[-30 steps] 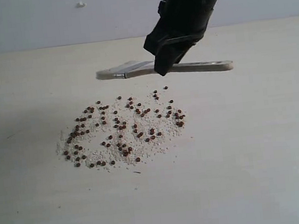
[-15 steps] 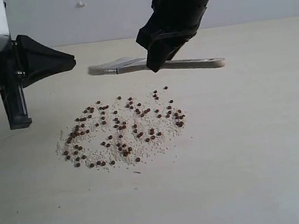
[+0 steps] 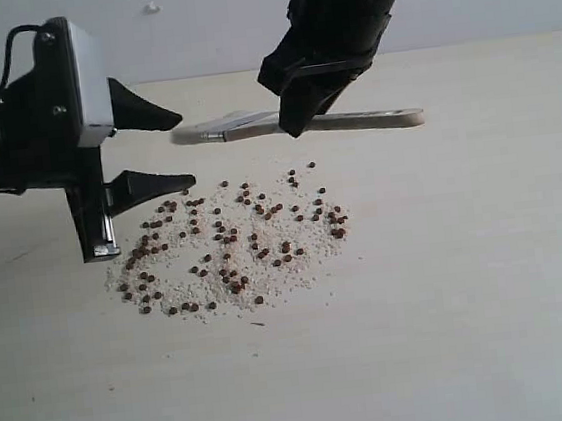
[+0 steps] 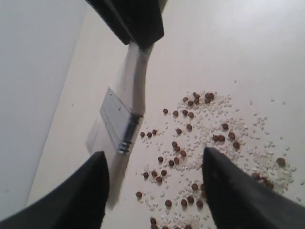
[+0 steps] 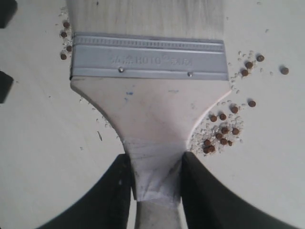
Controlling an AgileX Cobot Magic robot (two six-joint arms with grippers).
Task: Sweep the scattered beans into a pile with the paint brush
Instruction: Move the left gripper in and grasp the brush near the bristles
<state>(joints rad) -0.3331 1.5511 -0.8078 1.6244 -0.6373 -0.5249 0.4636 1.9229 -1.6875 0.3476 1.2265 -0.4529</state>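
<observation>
Right gripper point(image 3: 297, 118) point(image 5: 155, 162), black and blocky, clamps the paint brush point(image 3: 362, 118) by the narrow neck of its handle, 1 jaw on each edge just behind the flared shoulder. Brush: wide and flat, with pale off-white bristles, a ribbed silver metal ferrule bearing 2 small rivets, and a smooth light wooden handle. It is held roughly level in the air above the beans point(image 3: 234, 241), bristles toward the left of the exterior view; it does not touch the table point(image 3: 469, 281). Left gripper point(image 3: 182, 150), black with 2 pointed fingers, is spread wide and holds nothing; it stands at the left edge of the bean patch, near the bristles. Beans: tiny, round, dark reddish-brown, strewn in a loose oval over fine whitish crumbs point(image 3: 302, 267) on the matte pale table.
</observation>
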